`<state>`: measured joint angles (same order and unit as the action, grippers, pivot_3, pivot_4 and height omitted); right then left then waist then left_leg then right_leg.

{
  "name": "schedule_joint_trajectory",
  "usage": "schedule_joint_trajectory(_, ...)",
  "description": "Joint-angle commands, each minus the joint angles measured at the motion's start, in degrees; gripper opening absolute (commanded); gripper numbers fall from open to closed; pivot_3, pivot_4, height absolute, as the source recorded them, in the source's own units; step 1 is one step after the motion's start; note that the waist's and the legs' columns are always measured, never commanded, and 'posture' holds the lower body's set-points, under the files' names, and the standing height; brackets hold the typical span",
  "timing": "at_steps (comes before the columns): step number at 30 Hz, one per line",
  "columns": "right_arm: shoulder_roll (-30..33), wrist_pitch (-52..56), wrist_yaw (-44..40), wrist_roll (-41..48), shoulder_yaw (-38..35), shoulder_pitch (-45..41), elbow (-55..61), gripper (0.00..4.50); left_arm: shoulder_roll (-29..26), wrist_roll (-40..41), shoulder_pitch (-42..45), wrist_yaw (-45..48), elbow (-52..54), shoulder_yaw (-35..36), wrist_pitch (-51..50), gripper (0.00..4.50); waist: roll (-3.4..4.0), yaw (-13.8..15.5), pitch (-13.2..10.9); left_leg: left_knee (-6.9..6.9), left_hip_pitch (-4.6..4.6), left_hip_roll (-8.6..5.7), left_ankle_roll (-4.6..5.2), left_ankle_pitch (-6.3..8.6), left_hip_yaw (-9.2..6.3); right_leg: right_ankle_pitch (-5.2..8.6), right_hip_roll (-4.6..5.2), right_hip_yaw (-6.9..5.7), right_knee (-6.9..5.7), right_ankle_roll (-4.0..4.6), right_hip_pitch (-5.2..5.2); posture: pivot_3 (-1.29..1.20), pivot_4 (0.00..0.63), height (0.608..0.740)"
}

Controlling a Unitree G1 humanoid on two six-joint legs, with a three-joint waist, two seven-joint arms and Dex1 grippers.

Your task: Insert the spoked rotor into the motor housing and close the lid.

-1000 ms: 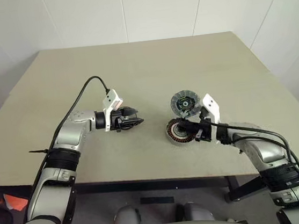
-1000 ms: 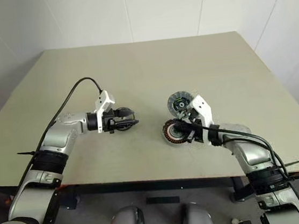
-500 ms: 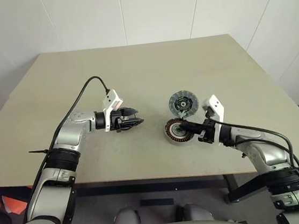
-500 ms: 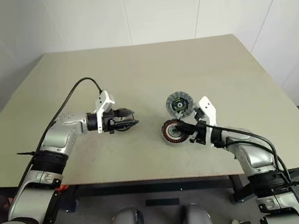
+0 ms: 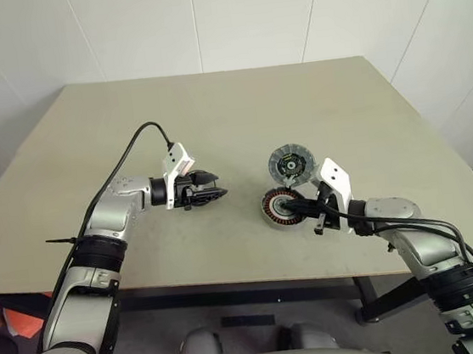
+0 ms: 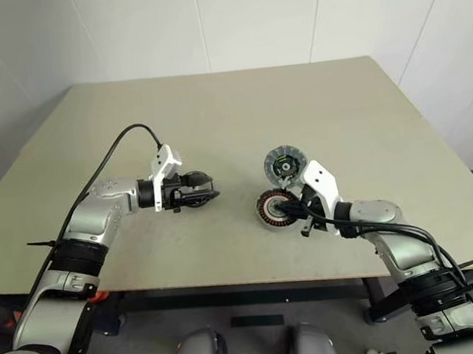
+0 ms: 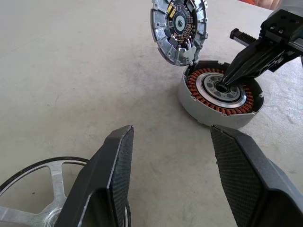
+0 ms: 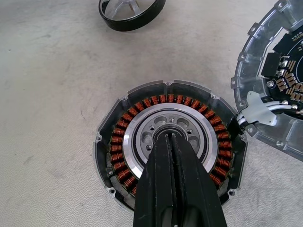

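The motor housing (image 8: 142, 118), a black ring with copper windings round a silver hub, sits on the table. My right gripper (image 8: 171, 137) is shut, and its joined tips rest in the hub's centre hole. The lid (image 5: 291, 164), a grey ribbed disc with a green-and-black centre, leans at the housing's far side, tied to it by white wires. The spoked rotor (image 7: 52, 175) lies on the table to the left of the housing. My left gripper (image 7: 170, 132) stands open over the rotor's edge. One of its fingers (image 7: 116, 161) overlaps the rim, and bare table shows between the two.
The tan table (image 5: 211, 103) stretches far back to a white wall. Its front edge runs close below both arms. A black cable (image 5: 134, 142) loops up from my left wrist.
The head views have shifted slightly. My right wrist has rolled a little and its forearm has sunk, with the tips still on the hub. The left arm has kept still.
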<state>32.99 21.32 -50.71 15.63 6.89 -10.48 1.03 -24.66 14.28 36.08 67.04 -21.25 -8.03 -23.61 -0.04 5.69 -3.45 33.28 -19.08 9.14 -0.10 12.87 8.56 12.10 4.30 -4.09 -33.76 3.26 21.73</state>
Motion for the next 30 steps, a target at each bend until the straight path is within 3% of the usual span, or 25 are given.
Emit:
schedule_joint_trajectory(1, -1.83, 2.4, 0.67, 2.46, -1.78, -0.56, -0.44, 0.03, -0.51, 0.6, 0.78, 0.46, 1.59, 0.5, 0.76, 2.76, 0.0, -0.01, 0.0, 0.0, 0.01, 0.0, -0.01, -0.01, 0.0, 0.0, 0.0, 0.0, 0.0, 0.0, -0.01, 0.0, 0.0, 0.74)
schedule_joint_trajectory(4, -4.59, 8.24, 0.35, 11.22, -6.79, -2.63, 3.61, 0.03, -0.27, 0.58, 1.06, 0.55, 1.34, 0.35, 0.79, 2.76, 0.06, -0.16, -0.04, 0.0, -0.04, 0.02, -0.03, -0.02, -0.01, -0.03, 0.0, 0.0, -0.03, 0.04, 0.08, 0.0, 0.0, 0.74)
schedule_joint_trajectory(6, -4.36, 10.02, -0.11, 11.95, -6.71, -2.88, 4.85, 0.03, -0.12, 0.57, 1.24, 0.59, 1.19, 0.31, 0.79, 2.76, 0.11, -0.15, -0.05, 0.0, -0.16, 0.02, -0.01, -0.03, -0.01, -0.25, 0.0, 0.0, -0.06, 0.42, 0.23, 0.0, 0.0, 0.74)
schedule_joint_trajectory(17, -0.59, -0.03, 1.44, -3.99, 3.58, 0.41, -2.51, 0.03, -0.16, 0.58, 1.2, 0.54, 1.21, 0.34, 0.88, 2.76, 0.05, -0.07, -0.02, 0.02, -0.5, 0.02, 0.0, -0.13, -0.01, -0.26, 0.0, -0.06, -0.04, 0.46, 0.47, 0.0, 0.0, 0.74)
schedule_joint_trajectory(22, -3.74, 4.16, 0.68, 5.0, -2.33, -0.81, 1.24, 0.03, -0.26, 0.57, 1.27, 0.55, 1.2, 0.36, 0.77, 2.76, 0.05, 0.06, -0.03, 0.01, 0.0, 0.02, -0.04, -0.02, -0.02, -0.01, 0.0, -0.06, -0.02, 0.02, -0.02, 0.0, 0.0, 0.74)
schedule_joint_trajectory(26, -6.7, 10.73, 1.95, 13.47, -8.14, -3.5, 3.63, 0.03, -0.14, 0.53, 1.5, 0.56, 0.98, 0.24, 0.8, 2.76, 0.08, 0.01, -0.04, 0.01, -0.06, 0.06, -0.06, -0.05, -0.01, -0.24, 0.0, -0.06, -0.04, 0.41, 0.03, 0.0, 0.0, 0.74)
schedule_joint_trajectory(30, -6.11, 9.97, 2.46, 10.76, -6.64, -4.28, 2.48, 0.03, 0.2, 0.49, 1.75, 0.54, 0.79, 0.08, 0.84, 2.76, 0.08, -0.12, -0.04, 0.01, -0.27, 0.08, 0.03, -0.17, 0.01, -0.28, 0.0, -0.08, -0.09, 0.47, 0.28, 0.0, 0.0, 0.74)
